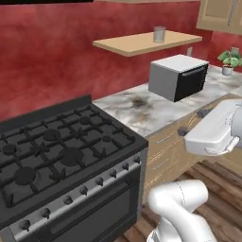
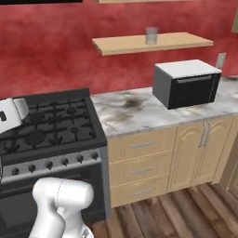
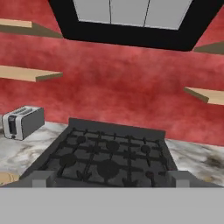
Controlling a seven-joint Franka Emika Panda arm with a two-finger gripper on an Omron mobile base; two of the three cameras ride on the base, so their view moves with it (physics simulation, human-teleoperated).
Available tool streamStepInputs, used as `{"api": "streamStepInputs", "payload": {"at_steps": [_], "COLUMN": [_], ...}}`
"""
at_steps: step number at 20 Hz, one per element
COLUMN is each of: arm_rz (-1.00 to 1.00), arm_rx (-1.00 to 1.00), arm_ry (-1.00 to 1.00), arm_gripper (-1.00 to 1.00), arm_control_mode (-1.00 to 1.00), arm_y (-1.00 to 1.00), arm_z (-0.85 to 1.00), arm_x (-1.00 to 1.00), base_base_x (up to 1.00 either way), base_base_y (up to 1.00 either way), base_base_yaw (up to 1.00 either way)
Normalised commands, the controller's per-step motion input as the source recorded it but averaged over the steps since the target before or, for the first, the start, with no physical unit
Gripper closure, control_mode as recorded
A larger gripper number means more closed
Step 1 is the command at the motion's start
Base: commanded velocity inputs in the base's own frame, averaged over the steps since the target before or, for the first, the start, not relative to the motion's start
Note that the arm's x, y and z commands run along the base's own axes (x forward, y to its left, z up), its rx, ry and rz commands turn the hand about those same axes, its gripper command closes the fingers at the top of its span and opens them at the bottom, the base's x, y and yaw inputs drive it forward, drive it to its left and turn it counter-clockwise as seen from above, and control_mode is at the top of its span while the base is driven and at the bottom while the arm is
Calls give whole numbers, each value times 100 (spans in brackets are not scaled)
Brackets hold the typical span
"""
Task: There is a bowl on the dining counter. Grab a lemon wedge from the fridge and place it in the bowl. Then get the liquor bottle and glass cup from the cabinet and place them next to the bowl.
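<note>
A clear glass cup [image 1: 159,34] [image 2: 151,35] stands on the light-wood cabinet shelf [image 1: 142,43] [image 2: 153,43] against the red wall, above the microwave. My gripper [image 3: 111,179] is open with nothing between its wide-set fingertips [image 3: 43,178]. It looks over the black stove [image 3: 109,153], well left of the shelf and below it. My white arm [image 1: 212,128] [image 2: 11,114] stretches across in front of the stove. The edge of the same shelf [image 3: 205,94] shows at the right of the hand view. The bowl, dining counter, lemon wedge, fridge and liquor bottle are out of view.
A grey microwave [image 1: 179,75] [image 2: 188,83] sits on the marble wall counter [image 1: 142,111] [image 2: 139,111] right of the stove [image 1: 61,156] [image 2: 46,125]. A toaster [image 3: 22,121] stands left of the stove under further shelves [image 3: 26,72]. A range hood [image 3: 131,22] hangs above. A potted plant [image 1: 230,59] sits far right.
</note>
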Motion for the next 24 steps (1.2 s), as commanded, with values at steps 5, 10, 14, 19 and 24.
{"api": "streamStepInputs", "payload": {"at_steps": [5,10,14,19,24], "arm_rz": [0,0,0,0,0], "arm_rx": [0,0,0,0,0], "arm_ry": [0,0,0,0,0], "arm_gripper": [-100,-100,-100,-100,-100], "arm_control_mode": [100,100,100,100,100], "arm_y": [0,0,0,0,0], "arm_z": [0,0,0,0,0], "arm_x": [0,0,0,0,0], "base_base_x": [74,73,64,48,41], "base_base_y": [-54,-54,-56,-60,-56], "base_base_yaw": [32,32,31,28,24]}}
